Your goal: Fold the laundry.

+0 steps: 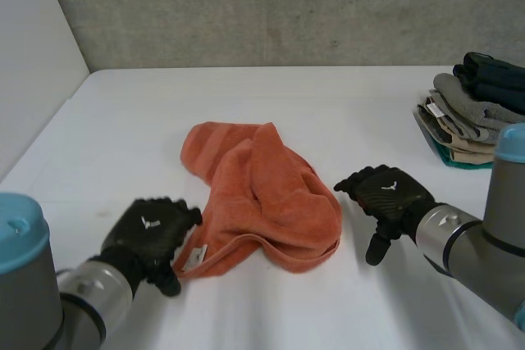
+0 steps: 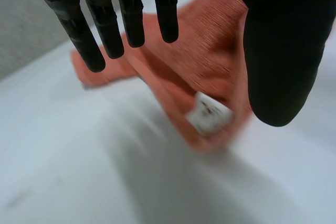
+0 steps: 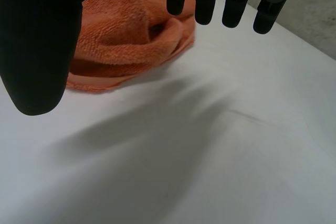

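On white table [image 1: 328, 112], orange towel [image 1: 262, 194] crumpled between left hand [image 1: 152, 231] and right hand [image 1: 385, 196], both with fingers released, empty; risk: a pinch gathering several bunched layers, spoiling the fold.

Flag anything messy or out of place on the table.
The orange towel lies crumpled in a heap, not flat, its white tag showing beside the left robot hand. Nothing else stands out.

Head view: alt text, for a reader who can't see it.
An orange towel lies crumpled on the white table between two open hands: the left hand by its tagged corner, the right hand beside its opposite edge. Folded clothes are stacked at the table's far right.
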`<act>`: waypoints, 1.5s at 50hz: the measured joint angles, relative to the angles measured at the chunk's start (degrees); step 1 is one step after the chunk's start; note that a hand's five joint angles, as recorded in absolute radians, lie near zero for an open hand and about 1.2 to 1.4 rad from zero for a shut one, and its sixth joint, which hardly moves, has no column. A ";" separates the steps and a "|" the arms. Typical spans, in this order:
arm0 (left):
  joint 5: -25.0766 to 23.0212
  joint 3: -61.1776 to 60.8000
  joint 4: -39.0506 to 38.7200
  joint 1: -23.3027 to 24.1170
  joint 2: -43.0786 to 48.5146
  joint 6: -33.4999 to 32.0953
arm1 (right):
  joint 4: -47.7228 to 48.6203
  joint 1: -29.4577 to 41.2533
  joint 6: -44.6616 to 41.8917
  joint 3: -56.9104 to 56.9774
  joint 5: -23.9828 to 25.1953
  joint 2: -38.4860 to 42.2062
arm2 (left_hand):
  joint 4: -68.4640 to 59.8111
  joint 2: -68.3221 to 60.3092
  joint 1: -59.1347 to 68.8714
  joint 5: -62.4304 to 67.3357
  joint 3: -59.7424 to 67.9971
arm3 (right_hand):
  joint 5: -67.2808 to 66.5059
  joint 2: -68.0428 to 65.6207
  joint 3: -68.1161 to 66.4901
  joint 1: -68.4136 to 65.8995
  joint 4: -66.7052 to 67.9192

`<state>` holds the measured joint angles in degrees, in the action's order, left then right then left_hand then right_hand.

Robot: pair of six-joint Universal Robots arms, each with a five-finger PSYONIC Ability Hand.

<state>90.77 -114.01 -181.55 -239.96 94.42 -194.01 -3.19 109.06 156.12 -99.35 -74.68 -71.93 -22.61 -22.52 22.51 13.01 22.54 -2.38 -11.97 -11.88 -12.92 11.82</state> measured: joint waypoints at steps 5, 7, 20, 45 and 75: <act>-0.92 -1.69 -1.73 0.15 1.31 0.46 | 0.95 0.42 -0.12 -0.18 -0.18 1.08 | 0.00 0.00 0.00 0.00 0.00 | 0.00 0.00 0.00 0.00 0.00; -0.98 -1.56 -3.67 0.06 2.93 0.68 | 1.29 0.35 -0.12 -0.47 -0.21 1.25 | -0.14 -0.10 0.00 0.08 0.10 | 0.00 0.00 0.00 0.00 0.00; -0.22 5.17 -9.34 0.55 14.95 0.91 | 4.61 -0.18 0.22 -2.61 -1.48 1.16 | -45.84 -45.68 43.93 43.12 45.37 | 0.00 0.00 0.00 0.00 0.00; 2.00 25.44 -5.64 -1.23 -11.38 0.54 | 0.90 2.16 18.78 6.69 -1.49 4.90 | -45.93 -45.87 43.93 43.12 45.48 | 0.00 0.00 0.00 0.00 -0.04; 2.39 38.69 -4.83 -0.60 -16.70 1.03 | 8.25 3.70 17.34 38.61 -12.80 16.40 | -46.15 -46.04 43.93 43.12 45.65 | -54.64 -55.30 -55.84 -52.37 56.54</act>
<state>93.16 -75.31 -186.38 -240.57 77.72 -192.98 5.06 112.76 173.46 -60.74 -87.48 -55.53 -68.76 -68.56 66.44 56.13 68.19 -57.02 -67.27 -67.73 -65.29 68.36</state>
